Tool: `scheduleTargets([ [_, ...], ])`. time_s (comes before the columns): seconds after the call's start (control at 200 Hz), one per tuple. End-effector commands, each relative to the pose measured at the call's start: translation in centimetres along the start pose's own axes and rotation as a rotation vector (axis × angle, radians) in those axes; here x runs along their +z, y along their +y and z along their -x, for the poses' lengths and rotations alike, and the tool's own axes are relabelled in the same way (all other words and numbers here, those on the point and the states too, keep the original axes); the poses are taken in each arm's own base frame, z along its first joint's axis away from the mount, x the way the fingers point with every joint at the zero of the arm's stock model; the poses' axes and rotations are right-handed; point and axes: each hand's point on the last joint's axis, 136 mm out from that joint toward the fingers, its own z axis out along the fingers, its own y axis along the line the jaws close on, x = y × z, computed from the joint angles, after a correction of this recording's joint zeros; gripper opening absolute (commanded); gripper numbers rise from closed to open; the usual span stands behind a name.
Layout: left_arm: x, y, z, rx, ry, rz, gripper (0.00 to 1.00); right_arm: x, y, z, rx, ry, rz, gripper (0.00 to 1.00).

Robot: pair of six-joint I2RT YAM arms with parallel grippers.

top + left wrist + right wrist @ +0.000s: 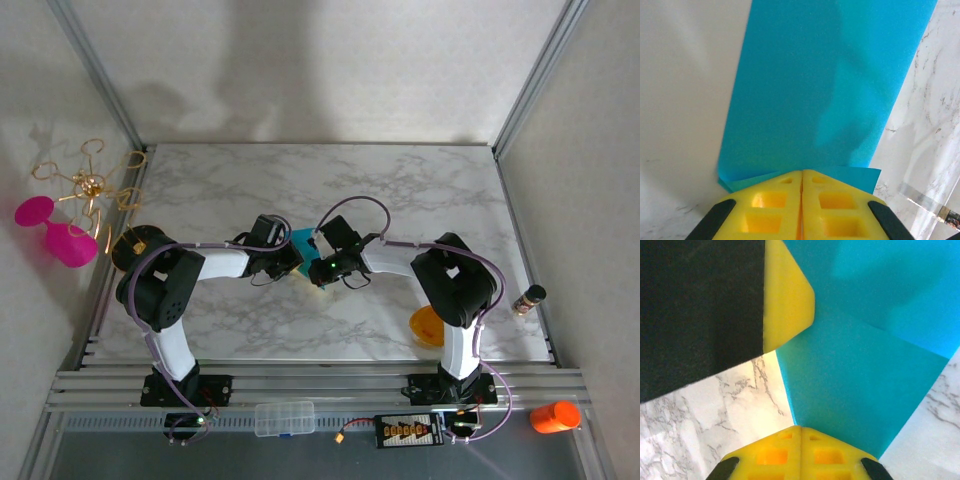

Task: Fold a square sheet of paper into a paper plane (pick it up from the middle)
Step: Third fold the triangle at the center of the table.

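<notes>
The square sheet of paper (303, 240) is teal-blue and lies mid-table between my two wrists. In the left wrist view the paper (825, 85) stretches away from my left gripper (801, 173), and a second layer peeks out at its near edge. That gripper is shut, its yellow tips against that edge. In the right wrist view the paper (855, 390) shows a diagonal crease. My right gripper (800, 428) is shut with its tips at the sheet's near corner. No paper shows between either pair of jaws. A finger of the left gripper (787, 295) touches the sheet's left edge. The paper plane is out of view.
A small orange bowl (428, 326) sits on the marble table (400, 190) by the right arm's base. A small bottle (529, 298) stands at the right edge. Pink glasses (55, 232) and a gold wire stand (88, 183) hang off the left side.
</notes>
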Motion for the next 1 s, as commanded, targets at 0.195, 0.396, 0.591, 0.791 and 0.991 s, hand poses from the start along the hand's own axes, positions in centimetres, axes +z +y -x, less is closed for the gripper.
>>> scheduleTargets([
  [0.195,0.5,6.5,-1.3,-0.036,0.021,0.215,0.09,-0.8,-0.3,-2.3,0.014,0.074,-0.01,0.0],
  [0.396,0.5,6.5,-1.2,-0.034,0.022,0.217,0.08,-0.7,-1.1,-3.4,0.018,0.1,-0.037,0.0],
  [0.591,0.5,6.7,-1.2,-0.037,0.019,0.223,0.08,-0.7,-1.6,-4.2,0.021,0.117,-0.061,0.0],
  [0.791,0.6,6.8,-1.1,-0.036,0.02,0.229,0.08,-1.2,-1.8,-5.2,0.025,0.134,-0.065,0.0],
  [0.991,0.5,6.5,-1.0,-0.032,0.019,0.222,0.08,-1.6,-2.0,-6.3,0.035,0.15,-0.074,0.0],
])
